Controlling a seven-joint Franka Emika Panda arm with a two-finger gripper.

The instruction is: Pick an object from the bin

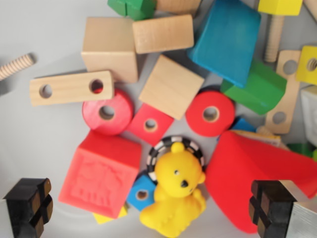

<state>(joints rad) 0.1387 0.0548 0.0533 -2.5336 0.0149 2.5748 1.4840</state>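
Bin contents, wrist view: a yellow bear toy (pixel 174 196) is seen low and central, resting against a black-and-white ring (pixel 174 145), between a red embossed cube (pixel 101 173) and a large red block (pixel 257 176). The gripper (pixel 151 206) is held spread wide and empty, one finger at each lower corner. The bear is judged the likeliest pick; a straight descent centred on it is advised, so the neighbouring blocks are not caught.

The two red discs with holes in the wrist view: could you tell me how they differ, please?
The left red disc is paler, pinkish red and tilted; the right red disc is deeper red and faces the camera squarely. The left one lies under the drilled wooden bar; the right one touches the plain wooden cube. Both are round with a central hole.
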